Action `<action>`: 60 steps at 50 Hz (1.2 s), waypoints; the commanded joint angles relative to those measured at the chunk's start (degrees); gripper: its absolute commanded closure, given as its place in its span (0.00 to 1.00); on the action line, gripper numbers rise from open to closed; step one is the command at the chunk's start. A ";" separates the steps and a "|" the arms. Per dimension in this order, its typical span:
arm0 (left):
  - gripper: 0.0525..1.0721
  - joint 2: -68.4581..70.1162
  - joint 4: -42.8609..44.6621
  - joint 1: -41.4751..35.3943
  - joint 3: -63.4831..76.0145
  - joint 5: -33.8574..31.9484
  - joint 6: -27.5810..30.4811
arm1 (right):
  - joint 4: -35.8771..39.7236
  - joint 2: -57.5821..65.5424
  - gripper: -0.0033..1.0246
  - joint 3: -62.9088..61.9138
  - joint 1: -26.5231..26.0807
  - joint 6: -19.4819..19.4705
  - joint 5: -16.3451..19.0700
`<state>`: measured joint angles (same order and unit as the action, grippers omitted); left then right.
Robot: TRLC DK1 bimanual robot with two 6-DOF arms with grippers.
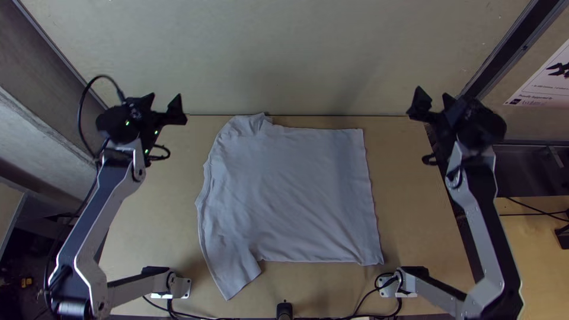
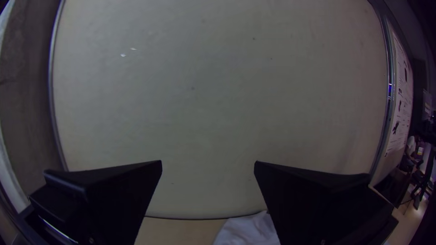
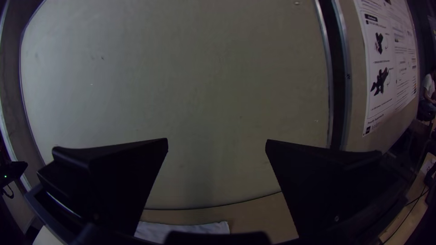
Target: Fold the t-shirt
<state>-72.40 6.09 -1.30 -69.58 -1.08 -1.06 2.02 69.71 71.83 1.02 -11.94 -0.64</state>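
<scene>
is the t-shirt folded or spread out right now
Spread out: the t-shirt lies broad and mostly flat, its near sleeve sticking out and its far left corner rumpled.

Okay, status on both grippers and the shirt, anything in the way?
Left gripper and right gripper open, holding nothing. T-shirt spread on table, near sleeve splayed out. Nothing lying on the shirt.

The pale t-shirt (image 1: 290, 189) lies spread on the worktop (image 1: 421, 219), hem (image 1: 370, 195) at three o'clock, sleeves at seven (image 1: 233, 269) and, rumpled, eleven (image 1: 252, 122).
</scene>
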 commanded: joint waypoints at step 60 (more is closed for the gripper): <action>0.28 -64.09 -38.17 -6.52 -60.50 0.12 -1.84 | 21.18 41.47 0.04 29.15 1.18 -10.29 4.60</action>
<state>-133.82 -32.14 -7.53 -128.09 -1.19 -2.76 22.35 108.77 99.55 1.87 -19.84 3.46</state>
